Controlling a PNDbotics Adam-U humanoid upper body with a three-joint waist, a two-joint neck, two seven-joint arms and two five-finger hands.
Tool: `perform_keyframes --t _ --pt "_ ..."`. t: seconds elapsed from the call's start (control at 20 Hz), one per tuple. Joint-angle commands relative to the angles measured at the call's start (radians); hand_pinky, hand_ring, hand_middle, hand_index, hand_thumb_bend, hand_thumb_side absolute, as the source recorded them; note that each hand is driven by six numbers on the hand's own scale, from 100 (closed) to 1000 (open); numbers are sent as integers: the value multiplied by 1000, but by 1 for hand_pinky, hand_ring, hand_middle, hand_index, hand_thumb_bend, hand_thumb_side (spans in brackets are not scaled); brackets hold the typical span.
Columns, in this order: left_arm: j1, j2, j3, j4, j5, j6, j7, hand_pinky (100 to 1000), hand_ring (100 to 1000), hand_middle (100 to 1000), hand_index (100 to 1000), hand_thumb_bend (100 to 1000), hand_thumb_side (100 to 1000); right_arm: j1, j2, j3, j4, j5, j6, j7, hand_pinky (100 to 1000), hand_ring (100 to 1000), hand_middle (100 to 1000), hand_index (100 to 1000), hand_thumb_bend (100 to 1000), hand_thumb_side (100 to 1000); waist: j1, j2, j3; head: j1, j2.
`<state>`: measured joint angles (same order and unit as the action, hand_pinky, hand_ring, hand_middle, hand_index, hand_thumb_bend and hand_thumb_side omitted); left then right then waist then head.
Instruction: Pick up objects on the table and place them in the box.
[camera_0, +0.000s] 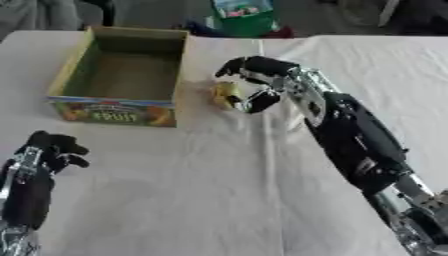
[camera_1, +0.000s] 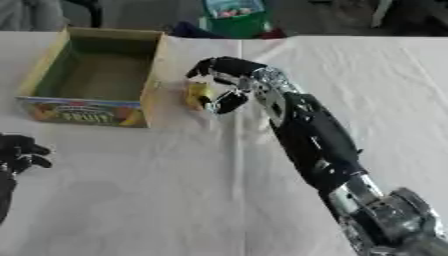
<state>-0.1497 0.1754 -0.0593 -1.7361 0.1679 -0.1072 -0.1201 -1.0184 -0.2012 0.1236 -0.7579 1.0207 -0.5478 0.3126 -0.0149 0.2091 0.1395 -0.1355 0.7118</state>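
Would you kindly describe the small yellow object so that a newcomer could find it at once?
Start at the open cardboard box with "FRUIT" printed on its front, on the white-clothed table. Just beyond its right wall, the right hand curls round a small yellow object. It is the only yellow item on the cloth.

Right hand (camera_0: 254, 75) extended far forward, fingers curled; left hand (camera_0: 51, 149) low, fingers curled.

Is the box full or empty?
Empty. The box sits open on top, and only its bare brown floor shows. The small yellow thing is outside it, by the right robot hand.
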Motion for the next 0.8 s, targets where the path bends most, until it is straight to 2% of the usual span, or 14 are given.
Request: perform_keyframes --t 0.05,0.15,0.4,0.5,0.65,0.7,0.75,0.8 --pt "-12 6 -1 -11 5 -2 -4 507 583 491 611 100 796 -22 -3 -3 -1 25 -4 -2 721 830 848 919 100 260 4 -14 2 -4 -6" --pt "-12 6 -2 -12 5 -2 -4 507 583 491 611 100 797 -22 0 -3 1 40 -4 -5 699 795 834 908 100 263 4 -13 2 -5 -7" --pt "-15 5 -3 -12 5 -2 -5 507 583 491 611 100 797 -18 11 -6 4 82 4 -45 619 637 748 828 100 259 5 -9 9 -8 -11" --pt "-17 6 -3 -12 5 -2 -6 507 583 490 610 100 796 -15 15 -7 6 100 10 -77 587 561 687 785 100 255 5 -8 13 -10 -13" --pt "-18 6 -4 -12 5 -2 -6 507 583 490 610 100 797 -12 17 -9 8 126 12 -142 452 377 534 676 100 239 5 -7 17 -11 -16" --pt "-18 6 -3 -12 5 -2 -6 507 583 490 610 100 797 -11 17 -9 8 132 10 -168 442 367 525 668 100 237 5 -6 18 -11 -17" --pt "-18 6 -3 -12 5 -2 -6 507 583 490 610 100 796 -12 16 -9 7 139 9 -195 380 302 457 583 100 225 5 -7 18 -10 -17" --pt "-18 6 -3 -12 5 -2 -5 507 583 490 610 100 796 -12 14 -11 5 141 6 -223 355 274 422 547 100 218 5 -7 18 -10 -17"
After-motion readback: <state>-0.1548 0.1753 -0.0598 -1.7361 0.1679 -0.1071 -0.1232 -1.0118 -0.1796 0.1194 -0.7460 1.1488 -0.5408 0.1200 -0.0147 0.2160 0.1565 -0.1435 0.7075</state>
